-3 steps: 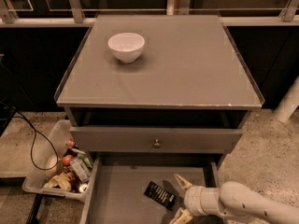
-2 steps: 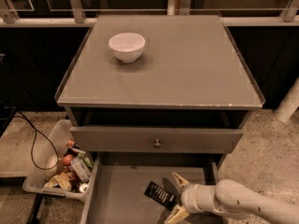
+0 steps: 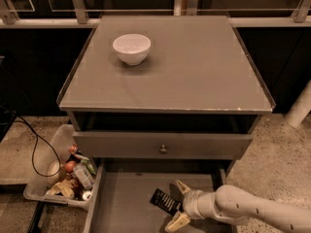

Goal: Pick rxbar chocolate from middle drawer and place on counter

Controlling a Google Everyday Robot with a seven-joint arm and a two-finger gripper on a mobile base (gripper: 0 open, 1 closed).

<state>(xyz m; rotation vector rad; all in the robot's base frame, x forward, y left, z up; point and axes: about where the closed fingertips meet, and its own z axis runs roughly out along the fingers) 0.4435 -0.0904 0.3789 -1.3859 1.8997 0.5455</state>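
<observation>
The rxbar chocolate (image 3: 165, 201), a small black bar with pale lettering, lies on the grey floor of the open middle drawer (image 3: 129, 203) at the bottom of the camera view. My gripper (image 3: 179, 205) is in the drawer just right of the bar, coming in from the lower right on a white arm. Its two pale fingers (image 3: 182, 187) are spread open, one above and one below the bar's right end, not closed on it. The counter (image 3: 194, 67) is the large grey cabinet top above, with a white bowl (image 3: 131, 48) at its back left.
A grey drawer front with a round knob (image 3: 163, 149) juts out above the open drawer. A clear plastic bin of clutter (image 3: 63, 171) sits on the floor at the left, with a black cable (image 3: 36, 149) beside it. A white post (image 3: 300, 106) stands at the right.
The gripper has edged left toward the bar, so its open fingers now flank the bar's right end. The bar, bowl and drawers have not moved.
</observation>
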